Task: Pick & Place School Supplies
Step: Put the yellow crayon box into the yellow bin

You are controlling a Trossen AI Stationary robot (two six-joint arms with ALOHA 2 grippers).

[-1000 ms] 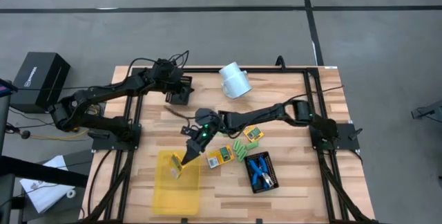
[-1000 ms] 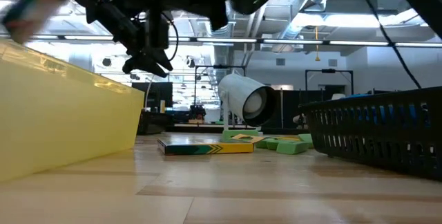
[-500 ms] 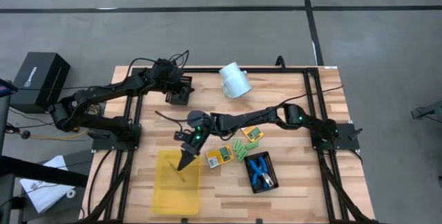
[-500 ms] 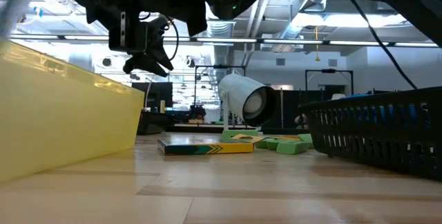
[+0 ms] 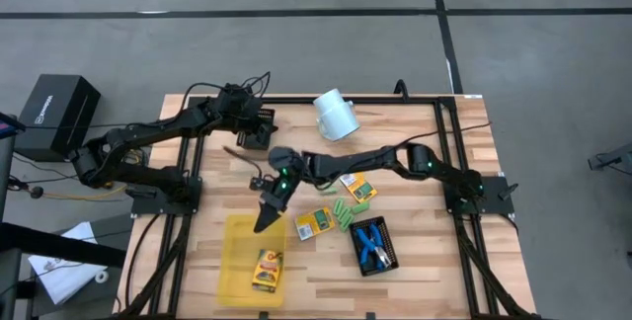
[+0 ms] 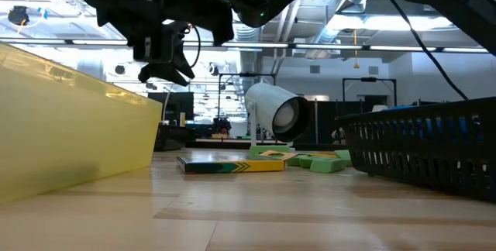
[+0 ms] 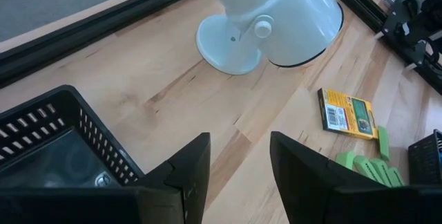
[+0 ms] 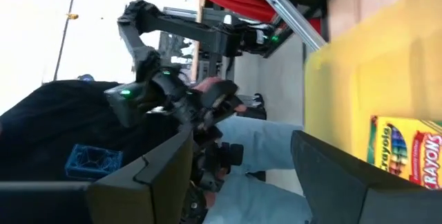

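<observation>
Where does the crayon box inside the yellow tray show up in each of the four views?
High view: crayon box lies flat in the yellow tray, below the open right pincer.
Low view: not visible; only the tray's wall shows.
Left wrist view: not in it.
Right wrist view: crayon box at the lower right edge, past that pincer's fingers.
Shared landmark: the yellow tray, in all but the left wrist view.

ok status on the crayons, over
Right gripper open over yellow tray. Crayon box lying in tray. Left gripper open, waiting by mesh tray. Nothing in the way.
</observation>
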